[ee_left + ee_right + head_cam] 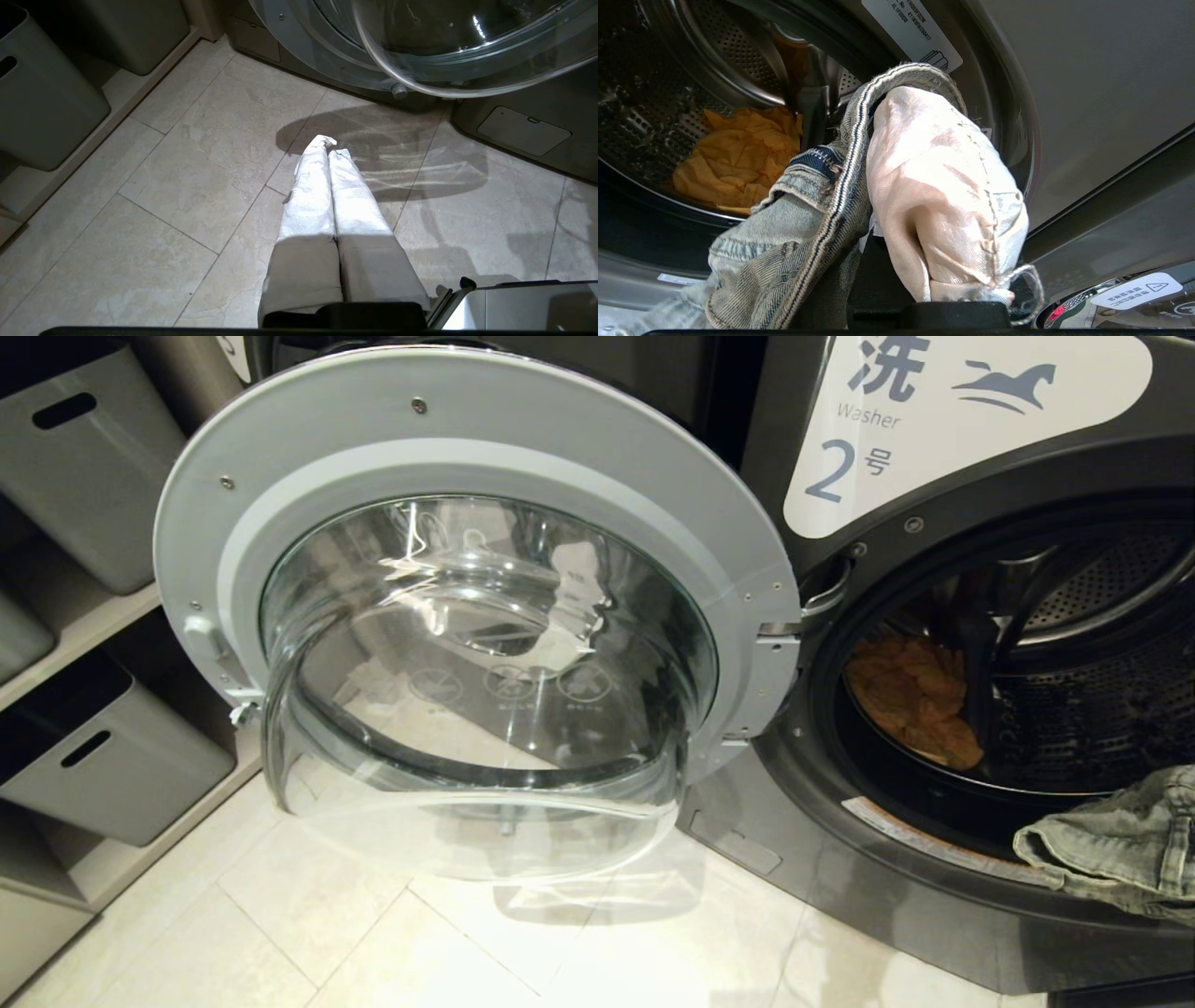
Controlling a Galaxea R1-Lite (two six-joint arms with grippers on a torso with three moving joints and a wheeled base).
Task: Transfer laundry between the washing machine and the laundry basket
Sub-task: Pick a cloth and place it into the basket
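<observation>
The washing machine (943, 728), dark grey with a white label bearing a "2" and a horse logo, fills the right half of the head view. Its round glass door (485, 644) is swung wide open to the left, toward 9 o'clock of the drum opening, and hangs over the pale tiled floor (373, 933).

Inside the drum, the yellow-orange garment (913, 700) lies crumpled at about 8 o'clock of the opening, against the perforated steel wall. The faded denim garment (1116, 845) hangs over the lower rim of the opening at about 5 o'clock, partly outside the drum, and runs off the right edge of the head view.

The right end effector (873, 154) shows only in its own wrist view, just in front of the drum mouth. Its cloth-covered fingers (943, 186) are clamped onto the denim garment, whose seamed edge is pinched between them while the rest droops below.

The left end effector (329, 149) hangs over the bare floor, below the edge of the open door, its two cloth-wrapped fingers pressed together on nothing.

Grey storage bins (103, 765) sit on shelves at the left, at about 9 o'clock from the door.
</observation>
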